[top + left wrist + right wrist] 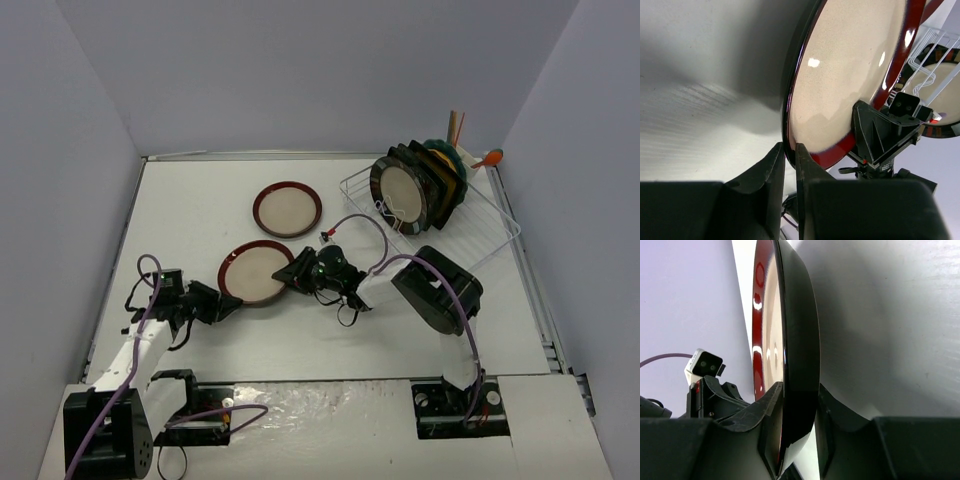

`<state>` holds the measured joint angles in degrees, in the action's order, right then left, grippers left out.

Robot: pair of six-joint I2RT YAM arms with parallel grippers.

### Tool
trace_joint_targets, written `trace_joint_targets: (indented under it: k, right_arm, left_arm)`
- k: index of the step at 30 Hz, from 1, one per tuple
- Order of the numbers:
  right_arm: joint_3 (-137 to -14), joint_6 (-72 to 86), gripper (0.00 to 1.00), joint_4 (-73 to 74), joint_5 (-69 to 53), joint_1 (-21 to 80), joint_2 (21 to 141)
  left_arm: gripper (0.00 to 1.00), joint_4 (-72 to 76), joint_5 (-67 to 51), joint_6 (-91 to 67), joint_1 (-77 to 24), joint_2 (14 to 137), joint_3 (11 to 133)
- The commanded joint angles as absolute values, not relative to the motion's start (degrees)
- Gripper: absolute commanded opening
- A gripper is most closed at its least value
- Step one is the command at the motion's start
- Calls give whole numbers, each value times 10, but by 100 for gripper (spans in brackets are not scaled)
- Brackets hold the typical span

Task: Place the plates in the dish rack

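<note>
Saw the left gripper (790,162) pressed almost flat on the thin rim of the near red-rimmed plate (850,70), one finger on the cream face side, the other behind the edge. Saw the right gripper (799,415) clamped on the same plate's opposite edge, one finger against the glossy red face, one against the black underside. Learned only from the top view where those grips fell: left at the plate's 8 o'clock, right at its 3 o'clock, mid-table (190,200). Could not tell whether the plate rested on the table or hung just clear. Found from above a second red-rimmed plate (287,208) lying flat at 1 o'clock from the first, apart from it, and the dish rack (490,235) at the table's 2 o'clock, with upright plates (405,192) packed at its far end. Caught a corner of that rack in the left wrist view as well.
</note>
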<state>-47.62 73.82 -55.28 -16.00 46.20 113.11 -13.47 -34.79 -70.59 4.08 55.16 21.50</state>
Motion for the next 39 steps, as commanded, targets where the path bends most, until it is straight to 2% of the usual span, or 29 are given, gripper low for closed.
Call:
trace_joint_targets:
  k: [1,2,5,8,11,16,21,27,32,39]
  right_arm:
    - [-490,662,0,-556,-122,458,1021]
    - [-497,643,0,-535,-117,457,1007]
    - [-523,558,0,-463,-99,455,954]
    - [-555,495,0,-385,-81,446,915]
    - [-594,422,0,-305,-85,424,873]
    - [-695,224,0,-130,-111,358,829]
    - [-796,7,0,-25,-107,284,792]
    - [-867,-166,0,36,-82,212,786]
    - [-872,-242,0,35,-57,180,804]
    - [-876,-295,0,34,-37,166,848]
  left_arm:
    - [22,-96,-379,-666,35,536,228]
    - [33,-97,-379,-664,36,537,227]
    - [48,-99,-377,-662,35,536,230]
    - [70,-102,-374,-658,35,535,239]
    - [82,-114,-369,-647,35,539,260]
    - [95,-182,-344,-558,37,570,330]
    - [97,-279,-281,-433,37,623,422]
    - [97,-347,-179,-313,38,664,504]
    - [97,-350,-118,-249,39,692,523]
    - [97,-308,-127,-237,39,715,495]
